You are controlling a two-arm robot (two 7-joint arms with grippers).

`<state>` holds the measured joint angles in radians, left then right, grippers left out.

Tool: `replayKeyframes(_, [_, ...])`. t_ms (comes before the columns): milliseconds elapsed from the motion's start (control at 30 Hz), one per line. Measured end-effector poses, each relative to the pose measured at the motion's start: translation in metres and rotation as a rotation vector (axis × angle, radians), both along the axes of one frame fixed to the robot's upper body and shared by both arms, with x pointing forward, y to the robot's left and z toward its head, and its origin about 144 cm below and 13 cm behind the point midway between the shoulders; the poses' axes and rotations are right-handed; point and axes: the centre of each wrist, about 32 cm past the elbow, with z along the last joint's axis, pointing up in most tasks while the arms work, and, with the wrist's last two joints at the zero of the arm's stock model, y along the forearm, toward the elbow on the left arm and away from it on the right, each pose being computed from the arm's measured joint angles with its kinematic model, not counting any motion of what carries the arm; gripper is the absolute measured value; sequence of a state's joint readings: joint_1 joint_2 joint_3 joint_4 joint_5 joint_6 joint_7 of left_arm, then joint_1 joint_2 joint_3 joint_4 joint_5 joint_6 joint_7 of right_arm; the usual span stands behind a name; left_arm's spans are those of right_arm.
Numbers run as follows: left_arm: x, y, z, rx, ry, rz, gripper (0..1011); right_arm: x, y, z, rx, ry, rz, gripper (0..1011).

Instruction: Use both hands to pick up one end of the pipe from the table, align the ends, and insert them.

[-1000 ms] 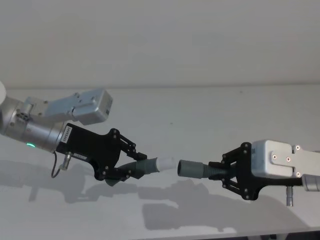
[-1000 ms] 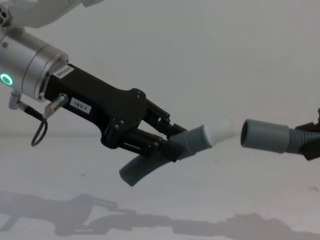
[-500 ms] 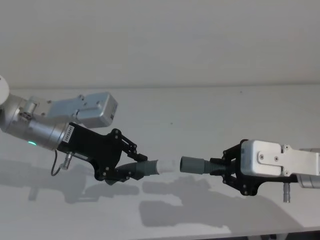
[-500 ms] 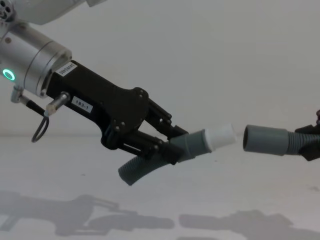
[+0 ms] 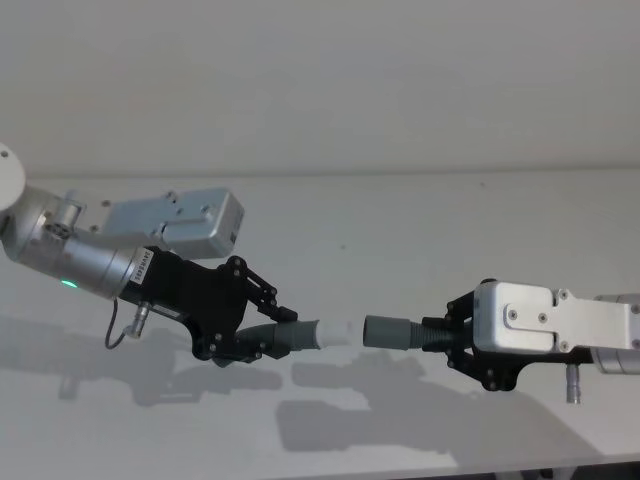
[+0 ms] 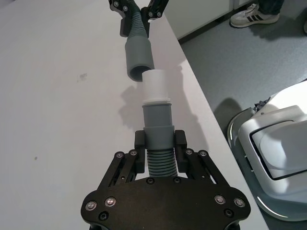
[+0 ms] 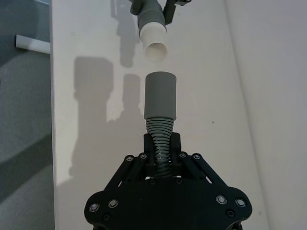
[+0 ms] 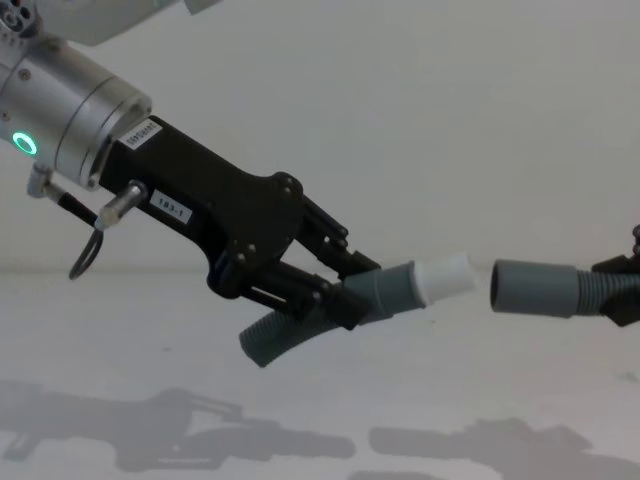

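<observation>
Pipe pieces (image 5: 295,336) are hanging in the air above the desk (image 5: 380,230), one in each hand. The left hand (image 8: 357,290) is pinching the curved grey piece (image 8: 395,290) on its bumpy ribs, and its fingers (image 6: 139,143) are hiding part of the bend; the loose tail is poking out underneath. The smooth white tip (image 8: 447,277) is pointing at the wide round cuff (image 8: 530,288) of the darker piece (image 7: 158,127). A tiny gap is showing between them. The right hand (image 5: 443,335) is squeezing that piece's thin ribbed part, and the chest view's edge is cutting most of this hand off. Behind, the flat, dull desk is running back to a plain wall (image 5: 320,80).
</observation>
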<state>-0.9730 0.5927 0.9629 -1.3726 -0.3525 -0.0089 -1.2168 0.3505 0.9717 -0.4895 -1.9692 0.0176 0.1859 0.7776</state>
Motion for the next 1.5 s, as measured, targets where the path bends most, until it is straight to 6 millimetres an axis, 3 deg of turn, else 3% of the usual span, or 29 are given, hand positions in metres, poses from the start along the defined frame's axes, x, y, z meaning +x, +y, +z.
replayKeyframes(1500, [0.000, -0.017, 0.000, 0.032, -0.030, 0.011, 327, -0.001, -0.002, 0.012, -0.010, 0.050, 0.016, 162])
